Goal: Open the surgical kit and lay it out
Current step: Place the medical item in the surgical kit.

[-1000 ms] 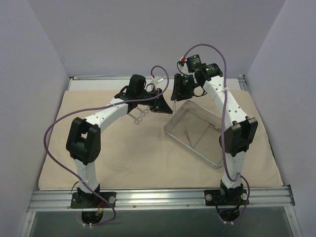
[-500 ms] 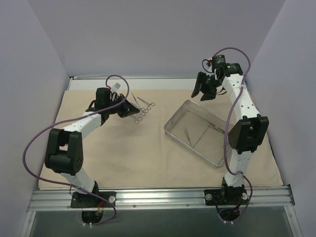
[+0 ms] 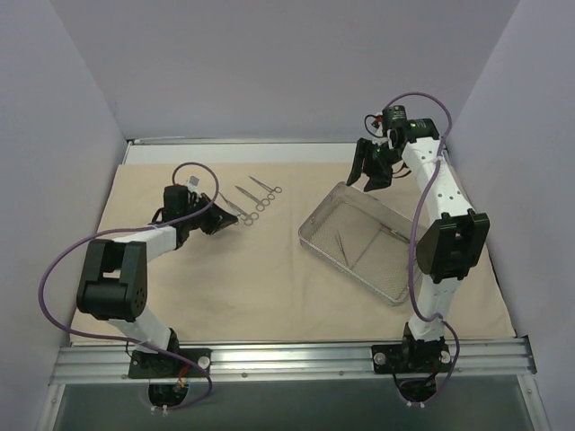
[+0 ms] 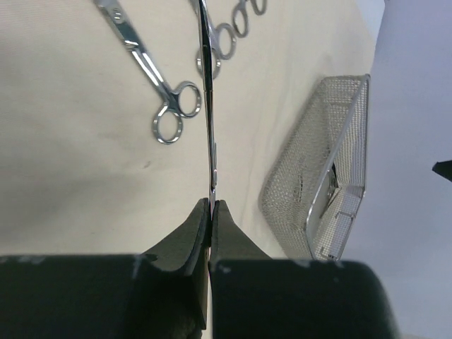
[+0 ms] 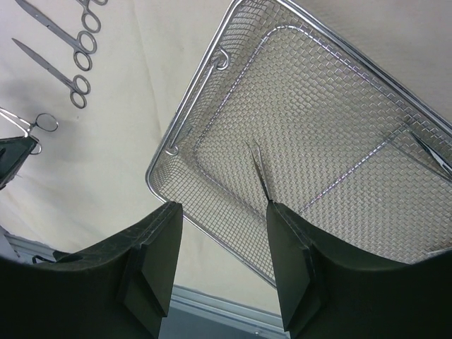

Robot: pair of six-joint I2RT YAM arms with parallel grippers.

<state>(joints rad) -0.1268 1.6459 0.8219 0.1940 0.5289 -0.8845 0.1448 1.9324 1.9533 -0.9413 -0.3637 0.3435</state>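
The beige cloth wrap (image 3: pixel 269 287) lies spread flat over the table. The silver wire-mesh tray (image 3: pixel 316 221) sits right of centre, with thin steel instruments (image 3: pixel 342 243) lying in it; they also show in the right wrist view (image 5: pixel 258 168). Three ring-handled scissors (image 3: pixel 258 198) lie in a row on the cloth at the back, and they show in the left wrist view (image 4: pixel 152 67). My left gripper (image 3: pixel 226 218) is shut on a thin steel instrument (image 4: pixel 207 106), low over the cloth just left of that row. My right gripper (image 3: pixel 370 172) is open and empty above the tray's far corner.
Grey walls close in the back and both sides. A metal rail (image 3: pixel 287 359) runs along the near edge, where both arm bases are bolted. A white strip (image 3: pixel 162 151) shows beyond the cloth's back edge.
My left gripper has moved left and toward me from beside the tray, carrying the thin instrument down beside the laid-out scissors. My right gripper has swung right, to the tray's far corner.
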